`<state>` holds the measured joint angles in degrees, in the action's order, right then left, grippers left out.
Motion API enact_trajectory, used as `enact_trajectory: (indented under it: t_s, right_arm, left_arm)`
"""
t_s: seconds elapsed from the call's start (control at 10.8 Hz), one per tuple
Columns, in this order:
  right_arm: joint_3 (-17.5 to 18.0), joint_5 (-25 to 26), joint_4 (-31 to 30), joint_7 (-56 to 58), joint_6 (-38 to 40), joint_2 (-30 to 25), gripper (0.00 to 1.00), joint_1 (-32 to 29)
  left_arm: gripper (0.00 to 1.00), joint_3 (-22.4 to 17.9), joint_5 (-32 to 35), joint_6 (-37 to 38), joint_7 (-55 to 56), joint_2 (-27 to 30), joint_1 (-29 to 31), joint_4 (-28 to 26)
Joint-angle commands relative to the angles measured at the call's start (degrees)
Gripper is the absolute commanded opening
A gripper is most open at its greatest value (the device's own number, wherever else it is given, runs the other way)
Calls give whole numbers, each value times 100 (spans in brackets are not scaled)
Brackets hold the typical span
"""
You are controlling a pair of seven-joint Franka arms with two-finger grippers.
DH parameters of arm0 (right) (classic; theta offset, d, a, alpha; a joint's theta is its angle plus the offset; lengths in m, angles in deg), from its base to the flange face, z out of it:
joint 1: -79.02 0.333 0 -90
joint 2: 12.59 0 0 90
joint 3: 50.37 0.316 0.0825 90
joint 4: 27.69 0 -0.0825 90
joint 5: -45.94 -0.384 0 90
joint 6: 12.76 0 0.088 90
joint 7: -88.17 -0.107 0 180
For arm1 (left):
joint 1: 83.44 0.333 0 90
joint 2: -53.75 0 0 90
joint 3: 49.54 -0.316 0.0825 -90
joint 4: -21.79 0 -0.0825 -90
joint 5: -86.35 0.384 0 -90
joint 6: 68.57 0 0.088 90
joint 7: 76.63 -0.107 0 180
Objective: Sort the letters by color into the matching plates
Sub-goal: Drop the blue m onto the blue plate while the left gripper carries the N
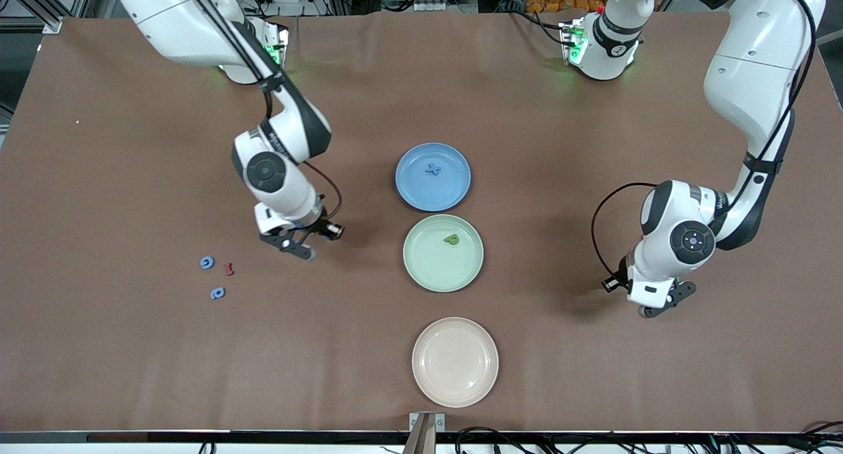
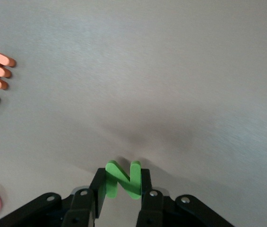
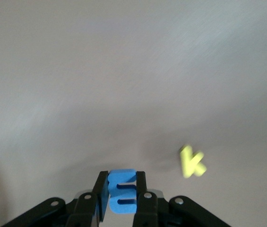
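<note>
Brown table [image 1: 560,177] before you carries the blue plate [image 1: 408,190] with a blue letter [image 1: 433,169] in it, and nearer the front camera the green plate [image 1: 428,269] with a green letter [image 1: 451,239], then a cream plate [image 1: 454,362]. Your left gripper [image 2: 122,189] pinches a green N [image 2: 122,178] over the left arm's end of the table. Your right gripper [image 3: 122,196] is clamped on a blue E [image 3: 122,191] over bare table — two blue letters [image 1: 207,263] lie toward the right arm's end.

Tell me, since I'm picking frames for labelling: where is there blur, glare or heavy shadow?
Right wrist view: the yellow foam letter K is smeared, while the gripped blue foam letter stays crisp.
Left wrist view: a soft dark shadow lies above the gripped green foam letter N.
Front view: sharp, with mild sheen on the round cream plastic plate.
</note>
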<state>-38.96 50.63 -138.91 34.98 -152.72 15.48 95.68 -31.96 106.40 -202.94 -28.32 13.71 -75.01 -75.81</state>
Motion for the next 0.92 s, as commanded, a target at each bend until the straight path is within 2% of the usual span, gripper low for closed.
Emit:
enact_trajectory:
  t_s: [0.0,0.28,0.55,0.83]
  right_arm:
    - [45,190,249,54,390,-12,19,713]
    - [54,313,372,98,400,23,19,1390]
    - [54,305,417,90,400,58,19,2015]
    - [54,278,680,46,408,313,20,2525]
  left_arm:
    - [0,367,78,166,-6,154,-34,-31]
    - [0,824,78,166,12,154,-34,-31]
    - [0,1255,17,166,476,110,-104,-23]
    - [0,1265,-237,122,539,31,-516,161]
